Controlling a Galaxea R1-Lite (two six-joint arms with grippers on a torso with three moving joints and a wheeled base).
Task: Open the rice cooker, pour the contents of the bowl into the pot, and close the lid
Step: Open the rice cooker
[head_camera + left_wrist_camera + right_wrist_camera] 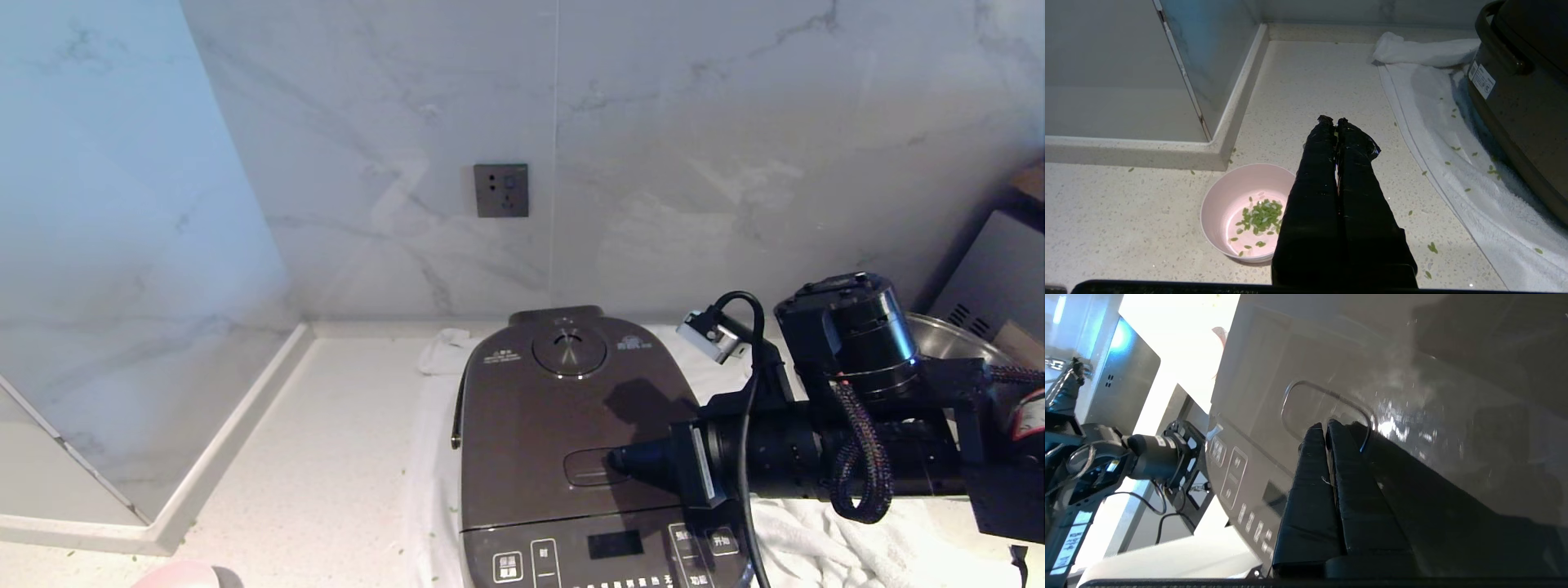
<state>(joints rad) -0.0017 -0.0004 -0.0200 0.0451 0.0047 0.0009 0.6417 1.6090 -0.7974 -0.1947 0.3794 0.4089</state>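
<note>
One rice cooker [563, 441] sits on a white towel [824, 539], lid [543, 408] down, control panel toward the robot, long axis running front to back. Right gripper [614, 462], fingers pressed together, rests on the oval latch button [589, 467]. Left gripper [1334, 121], also closed, hovers beside the pink bowl [1224, 200] holding green bits [1261, 216]; more lie scattered on the counter [1306, 81].
</note>
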